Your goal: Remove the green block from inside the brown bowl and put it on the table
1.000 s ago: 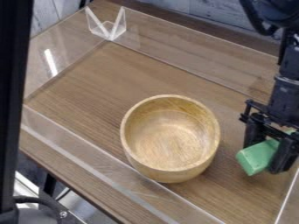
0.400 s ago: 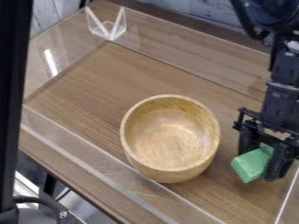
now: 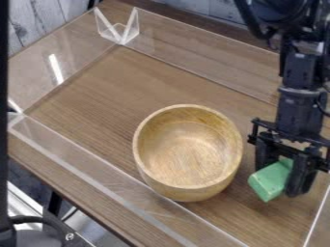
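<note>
The green block (image 3: 272,180) hangs low over the table (image 3: 116,92), just to the right of the brown bowl (image 3: 188,150) and outside its rim. My gripper (image 3: 287,179) is shut on the block, its black fingers (image 3: 306,174) clamped on either side of it and pointing steeply down. The bowl stands upright near the front of the table, and its pale inside holds nothing. Whether the block's underside touches the tabletop cannot be made out.
Low clear acrylic walls (image 3: 194,68) edge the tabletop on the far and near sides. A small clear bracket (image 3: 116,27) stands at the far left corner. Dark vertical posts frame the left edge of the view.
The arm has drifted a little to the left, carrying the green block closer to the bowl's right side. The bowl has stayed where it was.
</note>
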`<state>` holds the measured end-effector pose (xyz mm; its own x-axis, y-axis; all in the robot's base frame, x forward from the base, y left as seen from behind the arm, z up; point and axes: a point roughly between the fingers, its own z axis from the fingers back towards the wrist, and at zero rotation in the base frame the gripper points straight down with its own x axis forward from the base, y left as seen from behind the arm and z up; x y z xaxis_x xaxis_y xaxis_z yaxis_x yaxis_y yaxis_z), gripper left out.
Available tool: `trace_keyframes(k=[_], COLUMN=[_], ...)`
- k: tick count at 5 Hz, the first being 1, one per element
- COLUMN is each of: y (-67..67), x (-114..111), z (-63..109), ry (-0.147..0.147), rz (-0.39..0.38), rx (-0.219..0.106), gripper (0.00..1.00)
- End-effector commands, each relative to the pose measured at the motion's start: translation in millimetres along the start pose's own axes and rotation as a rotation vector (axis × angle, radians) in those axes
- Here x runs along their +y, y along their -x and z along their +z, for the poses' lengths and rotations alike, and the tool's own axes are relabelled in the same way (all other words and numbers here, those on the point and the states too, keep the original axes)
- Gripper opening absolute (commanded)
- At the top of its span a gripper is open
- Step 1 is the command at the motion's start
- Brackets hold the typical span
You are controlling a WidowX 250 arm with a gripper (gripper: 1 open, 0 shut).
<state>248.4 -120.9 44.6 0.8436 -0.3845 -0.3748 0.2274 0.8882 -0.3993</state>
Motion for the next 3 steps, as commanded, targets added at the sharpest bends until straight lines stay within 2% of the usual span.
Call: trace_keyframes(k=[1, 3], y=[-3.0, -11.3], x=[-8.1, -12.8], z=[17.1, 12.8], ry=[-0.015, -0.024], rz=[-0.032, -0.060], rx=[-0.068, -0.045], gripper=[0.00, 0.00])
